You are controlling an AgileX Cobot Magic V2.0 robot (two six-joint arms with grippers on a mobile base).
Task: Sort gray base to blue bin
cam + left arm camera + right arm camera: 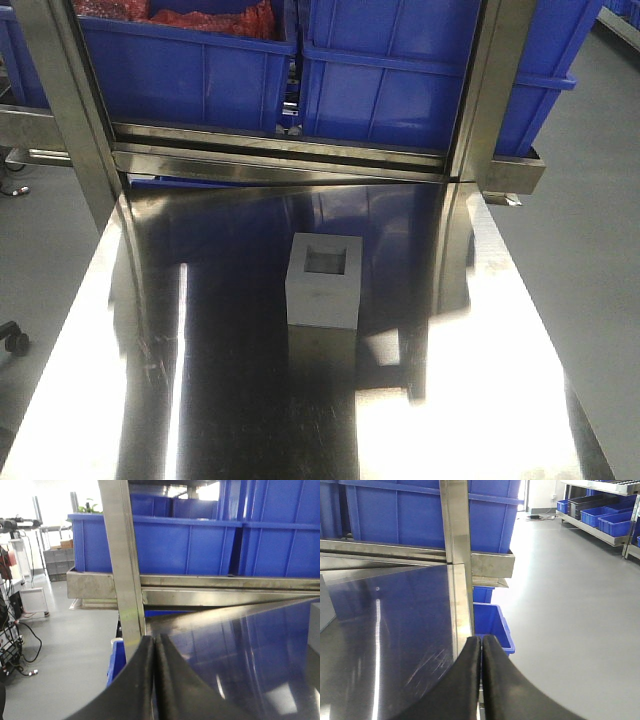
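Gray base point(324, 283) sits near the middle of the steel table point(200, 400), square recess facing up, nothing touching it. Behind the base, blue crates point(190, 70) stand on a raised shelf. Left of the base, well apart, the left gripper point(155, 640) hangs empty, fingers pressed together. Right of the base, the right gripper point(481, 640) is likewise closed on nothing, and beyond it the blue bin point(492, 625) stands on the floor.

Left hand point(155, 647), right hand point(481, 647): both closed.
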